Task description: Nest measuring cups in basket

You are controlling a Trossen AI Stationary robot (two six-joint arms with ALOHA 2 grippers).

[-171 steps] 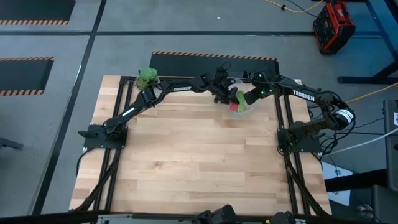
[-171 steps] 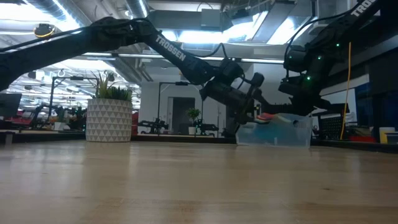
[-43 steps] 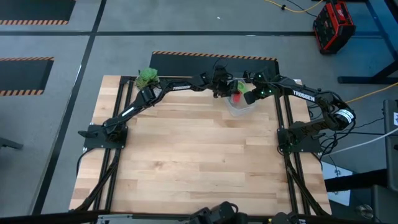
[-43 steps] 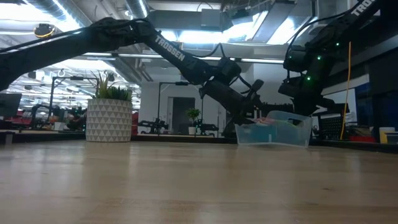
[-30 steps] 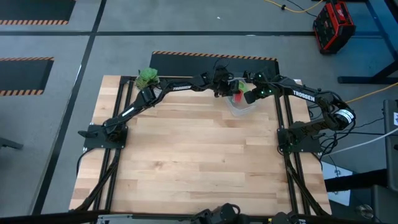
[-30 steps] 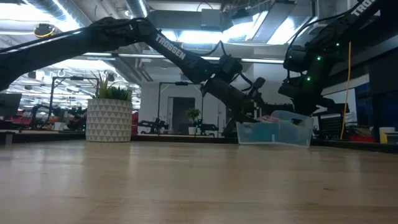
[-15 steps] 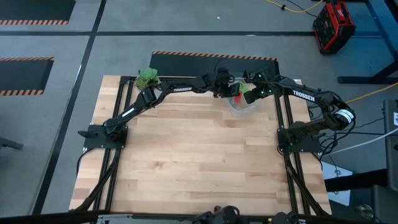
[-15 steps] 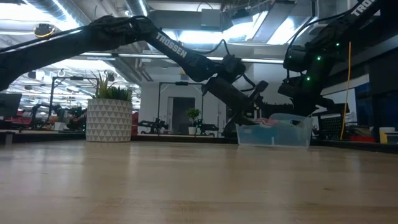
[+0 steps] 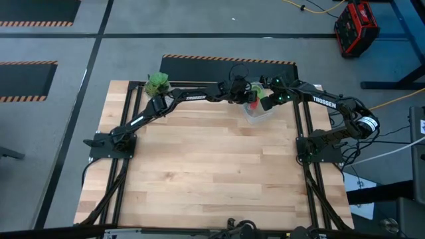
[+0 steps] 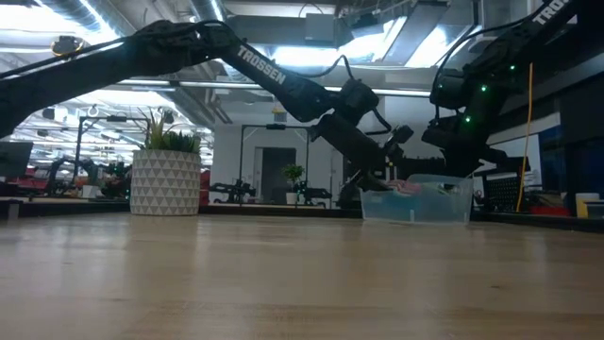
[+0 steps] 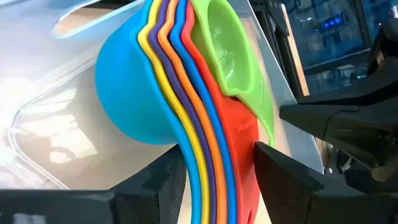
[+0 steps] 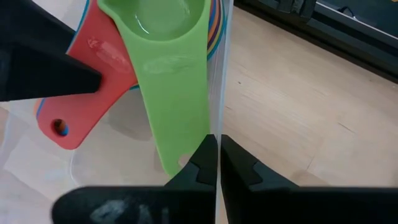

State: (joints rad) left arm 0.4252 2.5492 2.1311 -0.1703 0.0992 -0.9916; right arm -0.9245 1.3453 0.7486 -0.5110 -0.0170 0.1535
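Observation:
The measuring cups (image 11: 186, 81) are nested in one stack: blue bowl outermost, then yellow, purple, orange and red, with the green cup (image 12: 165, 37) on top, its handle swung away from the others. The stack sits inside the clear basket (image 9: 260, 114), which stands near the table's far edge, just right of the middle. My left gripper (image 9: 242, 96) reaches in from the left and grips the stacked handles (image 11: 217, 168). My right gripper (image 9: 264, 103) comes from the right and is shut on the basket's wall (image 12: 219, 155). My left gripper pinches the stacked handles (image 11: 214, 155) between its two fingers, one on the blue-yellow side and one finger (image 11: 280, 168) on the red side. The bowls stick out ahead of the fingers inside the basket, the stack turned on edge. Whether it touches the basket's floor is hidden. My right gripper pinches the basket's clear side wall (image 12: 217, 93) at its upper edge, one finger inside the basket and one finger (image 12: 242, 168) outside, slanting down from the table's right. The basket's bottom is on the table.
A green plant in a white patterned pot (image 9: 157, 83) stands at the table's far left corner (image 10: 165, 175). The wide wooden tabletop (image 9: 212, 166) spreads toward the near edge. Both arms crowd the far edge over the basket.
My left gripper has moved a little toward the table's right edge, carrying the stack of cups with it over the basket. In the low view the basket's left end, slightly lifted a second ago, now lies level on the table.

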